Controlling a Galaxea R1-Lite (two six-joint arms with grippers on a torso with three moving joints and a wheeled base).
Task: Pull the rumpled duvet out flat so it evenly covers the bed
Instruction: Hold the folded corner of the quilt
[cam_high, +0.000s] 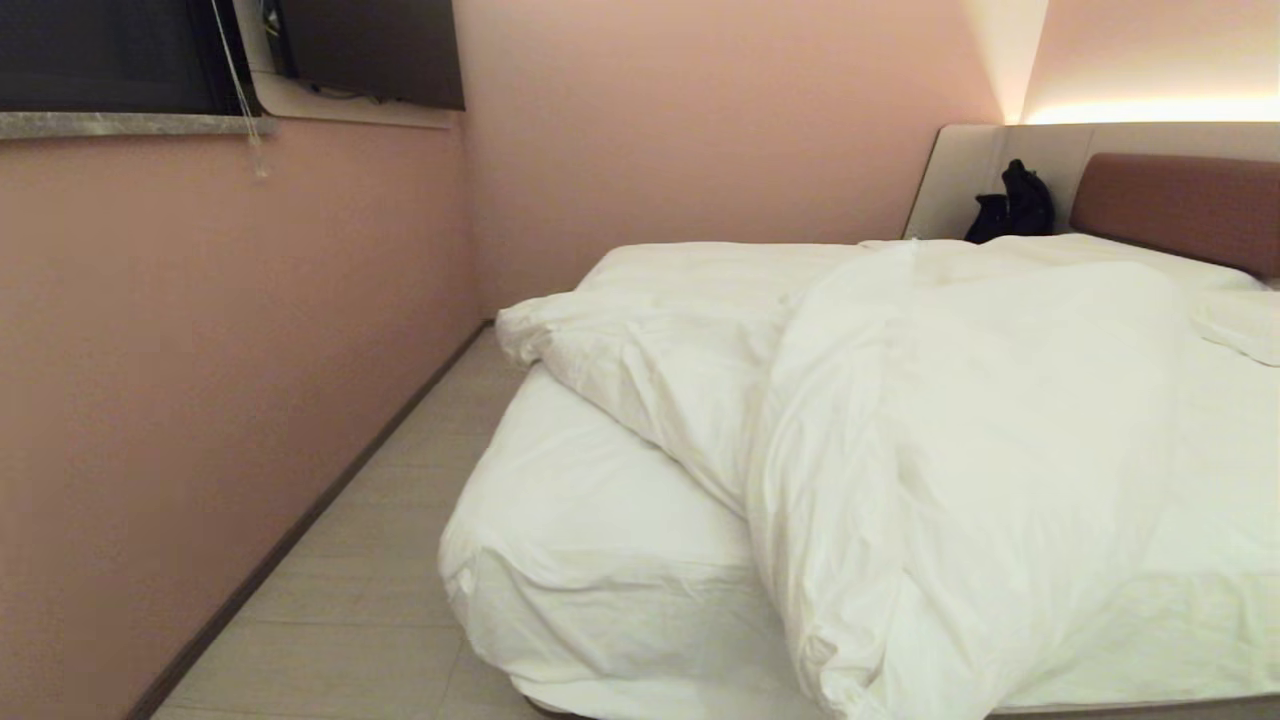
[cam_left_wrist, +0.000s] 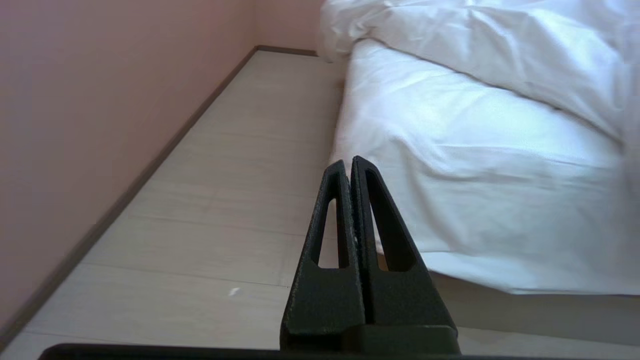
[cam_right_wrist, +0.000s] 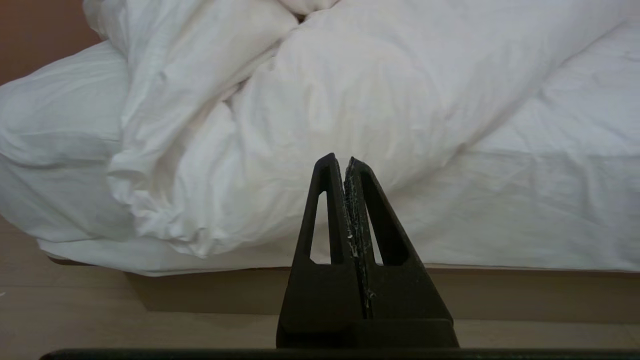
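Observation:
The puffy white duvet (cam_high: 960, 420) lies rumpled and askew on the bed (cam_high: 590, 560). It is bunched in a long ridge toward the right, and one fold spills over the near edge. The near-left corner of the sheeted mattress is bare. In the left wrist view the duvet (cam_left_wrist: 490, 45) lies above the bare mattress side. In the right wrist view the duvet (cam_right_wrist: 310, 115) hangs down the bed's near side. My left gripper (cam_left_wrist: 347, 162) is shut and empty, low over the floor beside the bed corner. My right gripper (cam_right_wrist: 340, 160) is shut and empty, facing the hanging fold. Neither arm shows in the head view.
A pink wall (cam_high: 200, 380) runs along the left, leaving a narrow strip of pale floor (cam_high: 380, 560) beside the bed. A reddish-brown headboard (cam_high: 1180, 205) stands at the far right, with a black bag (cam_high: 1015, 205) next to it. A window and blind cord (cam_high: 245, 100) are at upper left.

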